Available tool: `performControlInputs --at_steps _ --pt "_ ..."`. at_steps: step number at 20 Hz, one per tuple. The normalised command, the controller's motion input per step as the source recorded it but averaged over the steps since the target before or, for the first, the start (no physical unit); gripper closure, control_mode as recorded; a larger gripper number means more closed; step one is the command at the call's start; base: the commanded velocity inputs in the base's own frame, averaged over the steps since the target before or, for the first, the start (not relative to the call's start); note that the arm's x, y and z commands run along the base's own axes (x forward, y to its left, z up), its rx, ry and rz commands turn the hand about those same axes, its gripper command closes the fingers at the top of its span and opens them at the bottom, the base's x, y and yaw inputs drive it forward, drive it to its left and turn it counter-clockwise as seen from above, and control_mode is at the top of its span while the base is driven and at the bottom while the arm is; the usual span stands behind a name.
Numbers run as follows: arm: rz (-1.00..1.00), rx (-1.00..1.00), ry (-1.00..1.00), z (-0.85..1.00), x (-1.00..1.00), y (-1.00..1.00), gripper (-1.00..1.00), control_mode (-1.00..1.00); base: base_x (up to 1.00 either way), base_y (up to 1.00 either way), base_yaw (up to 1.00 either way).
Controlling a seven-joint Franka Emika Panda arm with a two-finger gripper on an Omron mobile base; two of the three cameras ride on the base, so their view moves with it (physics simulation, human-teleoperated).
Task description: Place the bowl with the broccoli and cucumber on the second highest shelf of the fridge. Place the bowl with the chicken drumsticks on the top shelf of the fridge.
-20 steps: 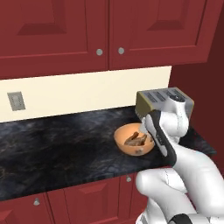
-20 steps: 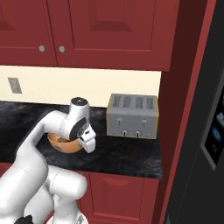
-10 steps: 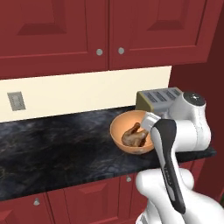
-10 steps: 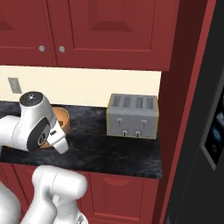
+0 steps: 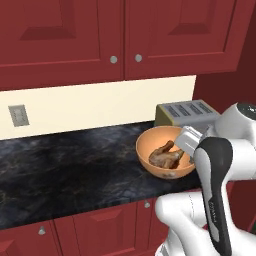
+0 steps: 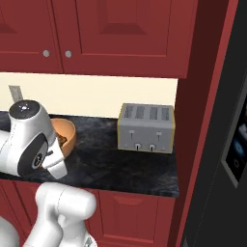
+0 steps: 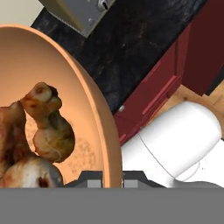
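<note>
Dark marbled counter (image 5: 75,165) lies below one orange bowl (image 5: 162,142), raised clear of it, rim pinched narrowly by the gripper (image 7: 111,179). Inside, beside the fingertips, lie two or three drumsticks (image 7: 48,127), their long axes pointing away from the hand.

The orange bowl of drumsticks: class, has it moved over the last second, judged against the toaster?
Yes. The orange bowl, gripped at its rim by the end effector, has risen off the counter, now overlapping the toaster.

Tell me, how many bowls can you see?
1. The orange bowl with the chicken drumsticks hangs above the dark counter, just in front of the toaster, with the gripper shut on its rim. Another bowl could be outside these views.
</note>
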Motion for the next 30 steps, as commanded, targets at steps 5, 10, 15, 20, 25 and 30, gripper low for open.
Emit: performControlInputs --at_steps 5,10,15,20,25,30 --pt "0.0 0.0 0.0 0.0 0.0 0.0 1.0 1.0 -0.81 0.0 0.0" --pt "0.0 0.0 0.0 0.0 0.0 0.0 1.0 1.0 -1.0 0.0 0.0" --pt "0.0 0.0 0.0 0.0 0.0 0.0 1.0 1.0 -1.0 -0.26 0.0" --pt "0.0 0.0 0.0 0.0 0.0 0.0 1.0 1.0 -0.97 -0.96 -0.07" --pt "0.0 0.0 0.0 0.0 0.0 0.0 1.0 1.0 -0.32 -1.0 -0.1" --pt "0.0 0.0 0.0 0.0 0.0 0.0 1.0 1.0 0.02 -1.0 -0.23"
